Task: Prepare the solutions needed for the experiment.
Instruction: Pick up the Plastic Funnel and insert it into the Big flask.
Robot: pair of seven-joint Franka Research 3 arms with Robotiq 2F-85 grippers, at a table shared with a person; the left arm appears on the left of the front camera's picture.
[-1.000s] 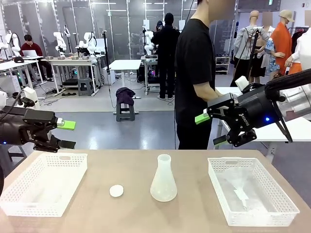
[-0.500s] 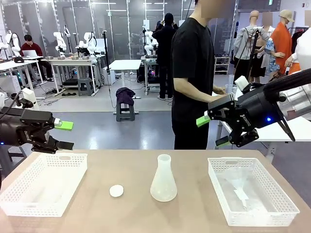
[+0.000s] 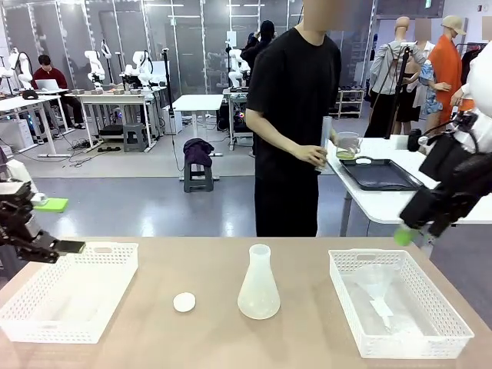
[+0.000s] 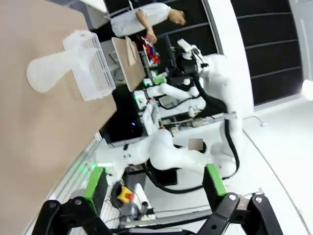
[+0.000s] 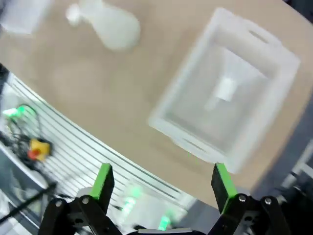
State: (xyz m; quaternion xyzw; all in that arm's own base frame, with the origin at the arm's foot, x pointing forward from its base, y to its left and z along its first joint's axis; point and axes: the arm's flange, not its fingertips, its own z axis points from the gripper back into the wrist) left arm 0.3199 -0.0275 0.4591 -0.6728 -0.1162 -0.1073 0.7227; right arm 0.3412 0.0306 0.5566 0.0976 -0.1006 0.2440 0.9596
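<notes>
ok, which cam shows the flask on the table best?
Front view: the flask stands upright mid-table, sharp and whole. Left wrist view has the flask small and sideways, neck overlapping a white basket. Right wrist view has the flask motion-blurred near the top edge.

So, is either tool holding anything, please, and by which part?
Nothing is held: the left tool and the right tool both stand open, with nothing between their fingers.

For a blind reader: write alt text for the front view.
A conical flask stands mid-table beside a white cap, between a left basket and a right basket holding a funnel. Beyond, a person holds a tall cylinder by a beaker of yellowish liquid; the left fingers and right fingers hang open at the edges.
</notes>
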